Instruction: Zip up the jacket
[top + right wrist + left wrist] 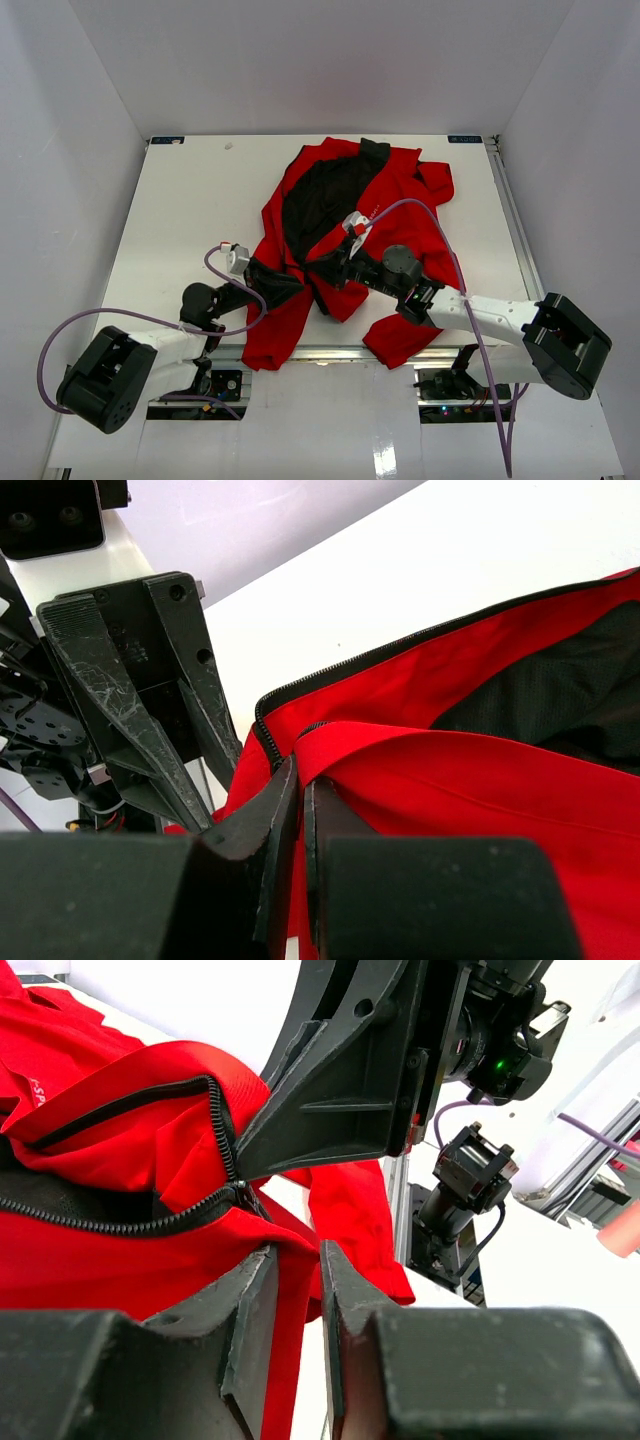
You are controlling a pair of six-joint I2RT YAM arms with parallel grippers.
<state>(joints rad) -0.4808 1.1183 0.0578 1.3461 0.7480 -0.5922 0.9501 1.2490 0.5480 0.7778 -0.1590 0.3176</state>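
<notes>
A large bright red soft fabric jacket (405,215) lies spread on the flat white table (190,200). It reaches from near the table's far edge down to its near edge, a little right of the table's middle. One sleeve end hangs over the near edge. The front is open, and a wide patch of black inner lining (325,195) faces up on the half nearer the table's far edge.

Both grippers meet at the bottom of the open front, around the table's middle. The black two-finger left gripper (290,284) reaches in from the table's left side. In the left wrist view its fingers (250,1305) stand close together with red cloth loose in the narrow gap, just below the point where the two black zipper tracks (213,1110) join. The black two-finger right gripper (320,268) comes from the table's right side, its tip just beside the left one. In the right wrist view its fingers (275,815) are pressed nearly together on a folded red edge of the jacket. The toothed zipper edge (330,670) runs away from that fold toward the table's far side.
</notes>
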